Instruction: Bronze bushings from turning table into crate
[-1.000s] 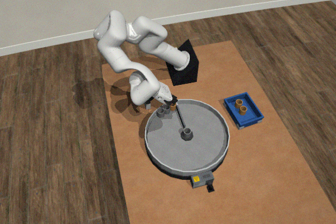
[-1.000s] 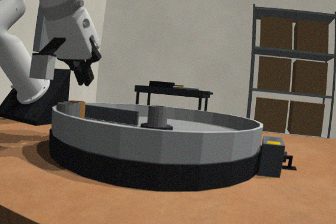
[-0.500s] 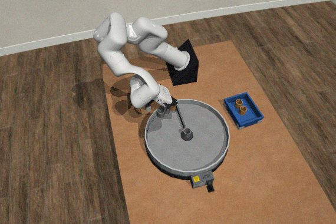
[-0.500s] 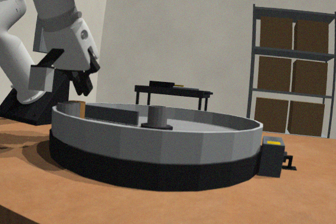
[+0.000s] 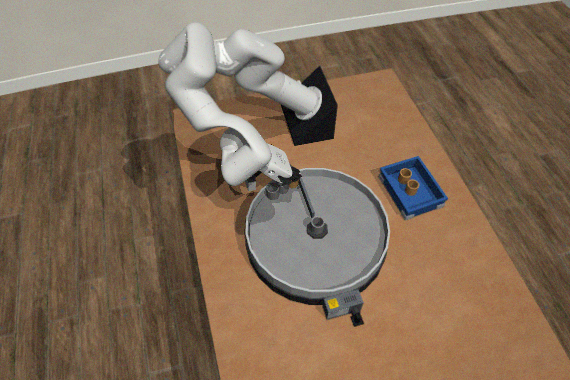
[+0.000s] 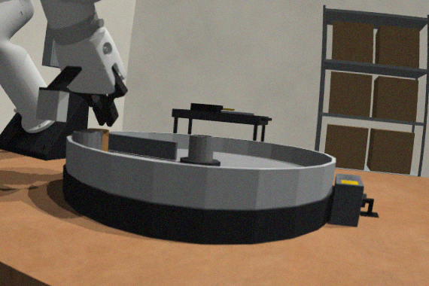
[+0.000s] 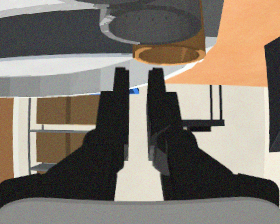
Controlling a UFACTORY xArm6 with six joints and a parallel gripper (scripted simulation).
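Note:
My gripper (image 5: 294, 178) (image 6: 106, 124) (image 7: 138, 87) is nearly closed, with a narrow empty gap, just above the turning table (image 5: 340, 262) (image 6: 203, 190). A bronze bushing (image 5: 293, 184) (image 6: 105, 140) (image 7: 168, 55) stands near its back rim, close below the fingertips and partly hidden. Beside it stands a steel bushing (image 5: 272, 191) (image 6: 84, 139); another grey one (image 5: 284, 188) shows between them. One more steel bushing (image 5: 317, 222) (image 6: 200, 148) stands on the central hub. In the blue crate (image 5: 425, 207) stand two bronze bushings, one bushing (image 5: 405, 176) behind the other bushing (image 5: 412, 187).
A dark upright bar (image 5: 307, 198) (image 6: 144, 146) runs from near the back rim toward the hub, close to the bronze bushing. The table's raised rim surrounds the bushings. A grey box (image 5: 342, 304) (image 6: 347, 201) is fixed at its front side. The crate stands to the right in the top view.

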